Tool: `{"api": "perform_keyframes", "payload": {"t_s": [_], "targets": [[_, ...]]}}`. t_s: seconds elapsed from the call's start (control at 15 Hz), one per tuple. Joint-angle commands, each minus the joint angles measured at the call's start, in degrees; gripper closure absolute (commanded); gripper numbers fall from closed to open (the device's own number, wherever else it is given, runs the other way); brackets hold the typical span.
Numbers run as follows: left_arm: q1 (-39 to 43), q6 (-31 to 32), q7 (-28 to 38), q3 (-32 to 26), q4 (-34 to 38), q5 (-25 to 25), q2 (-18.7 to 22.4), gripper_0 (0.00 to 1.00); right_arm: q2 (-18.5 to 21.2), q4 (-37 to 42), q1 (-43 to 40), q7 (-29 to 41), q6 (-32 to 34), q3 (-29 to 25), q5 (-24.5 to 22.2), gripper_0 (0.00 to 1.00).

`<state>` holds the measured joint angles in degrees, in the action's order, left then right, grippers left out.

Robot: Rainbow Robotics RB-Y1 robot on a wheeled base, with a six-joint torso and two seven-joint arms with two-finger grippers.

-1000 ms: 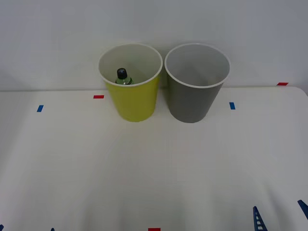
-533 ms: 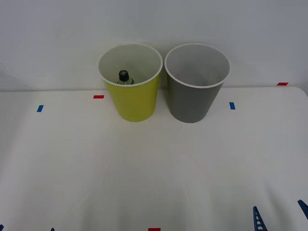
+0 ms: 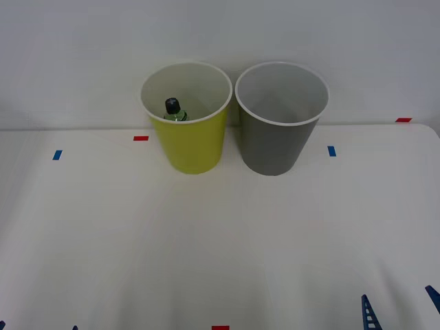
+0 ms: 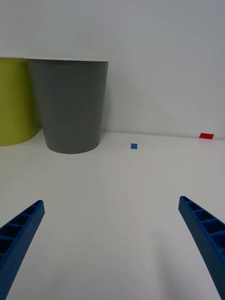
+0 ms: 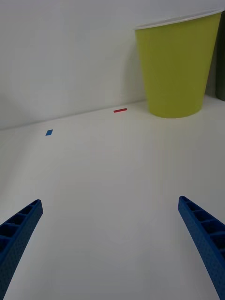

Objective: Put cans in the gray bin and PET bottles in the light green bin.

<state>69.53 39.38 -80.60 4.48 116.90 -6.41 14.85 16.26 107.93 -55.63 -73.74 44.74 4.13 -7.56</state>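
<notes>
The light green bin stands at the table's back, left of the gray bin; they almost touch. A PET bottle with a black cap and green label sits inside the light green bin, leaning toward its left wall. Cans are out of view; the visible part of the gray bin's inside is bare. My right gripper hovers open low at the front right, facing the gray bin. At the front left, my left gripper is open, facing the light green bin. Neither gripper holds anything.
Small blue tape marks and red tape marks dot the white table. A plain white wall rises right behind the bins.
The bottle's cap has shifted slightly left inside the light green bin. Both grippers and both bins are where they were.
</notes>
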Motion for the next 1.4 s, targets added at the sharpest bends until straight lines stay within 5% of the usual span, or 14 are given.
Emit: {"api": "perform_keyframes", "payload": {"t_s": [0.07,1.4], "targets": [[0.0,0.0,0.0,0.0,0.0,0.0,0.0,0.0,0.0,0.0,0.0,0.0,0.0,0.0,0.0,0.0],[0.0,0.0,0.0,0.0,0.0,0.0,0.0,0.0,0.0,0.0,0.0,0.0,0.0,0.0,0.0,0.0]]}}
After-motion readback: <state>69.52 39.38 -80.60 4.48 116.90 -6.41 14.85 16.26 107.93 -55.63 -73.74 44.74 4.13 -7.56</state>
